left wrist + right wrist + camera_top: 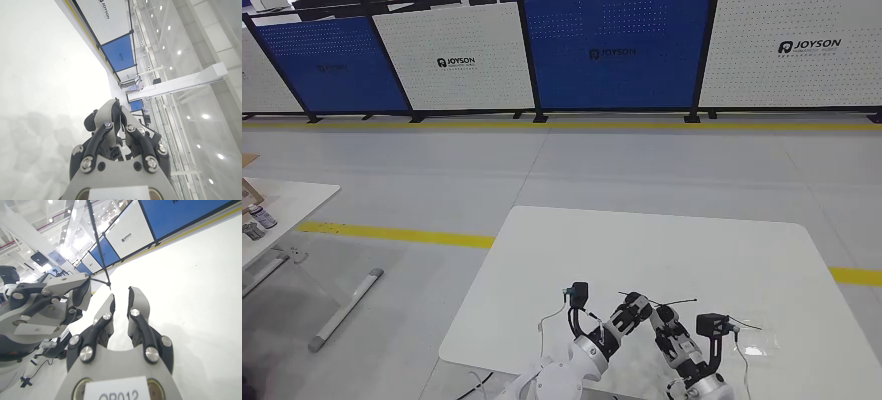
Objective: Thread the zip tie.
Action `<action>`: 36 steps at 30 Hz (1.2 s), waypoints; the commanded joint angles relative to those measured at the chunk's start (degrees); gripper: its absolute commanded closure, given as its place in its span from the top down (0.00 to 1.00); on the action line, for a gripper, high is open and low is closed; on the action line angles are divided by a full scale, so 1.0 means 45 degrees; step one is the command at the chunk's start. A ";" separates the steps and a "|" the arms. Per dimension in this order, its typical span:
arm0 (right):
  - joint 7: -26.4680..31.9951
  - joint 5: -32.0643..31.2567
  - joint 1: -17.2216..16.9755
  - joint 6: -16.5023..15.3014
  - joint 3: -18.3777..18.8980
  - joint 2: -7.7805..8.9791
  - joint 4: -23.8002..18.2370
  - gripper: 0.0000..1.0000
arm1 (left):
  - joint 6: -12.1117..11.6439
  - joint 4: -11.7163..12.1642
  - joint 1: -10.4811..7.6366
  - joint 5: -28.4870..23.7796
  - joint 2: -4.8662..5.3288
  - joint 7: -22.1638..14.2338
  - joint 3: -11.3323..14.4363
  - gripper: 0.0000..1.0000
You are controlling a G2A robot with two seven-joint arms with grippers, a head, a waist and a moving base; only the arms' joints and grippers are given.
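Right gripper (121, 291) is held spread with nothing between its fingers, poised low over the white table (179, 298). Just ahead of its fingertips the head (109, 283) of the black zip tie (98, 244) is hung, and a short stub is seen poking out beneath it. Close alongside, the left gripper (86, 280) is pinched on the tie a short way from the head; in its own wrist view its fingers (105, 113) are seen pressed flat together. From the head the long strap is carried up and away from both grippers. Whether the tail is already passed through the head cannot be told. Step judged: the threading itself, at or just past insertion, with the tie steadied by the left gripper. Next move, as judged: the right gripper to be advanced slightly toward the head, closed on the stub or on the strap beside it, and drawn away while the left pinch is kept firm. Fine alignment is called for, the stub being thin and easily pushed aside.
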 commanded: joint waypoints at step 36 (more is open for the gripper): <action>-0.0230 0.0104 0.0070 -0.0047 -0.0019 0.0016 0.0048 0.00 | 0.0255 0.0181 -0.0088 0.0210 -0.0047 -0.0173 0.0269 0.00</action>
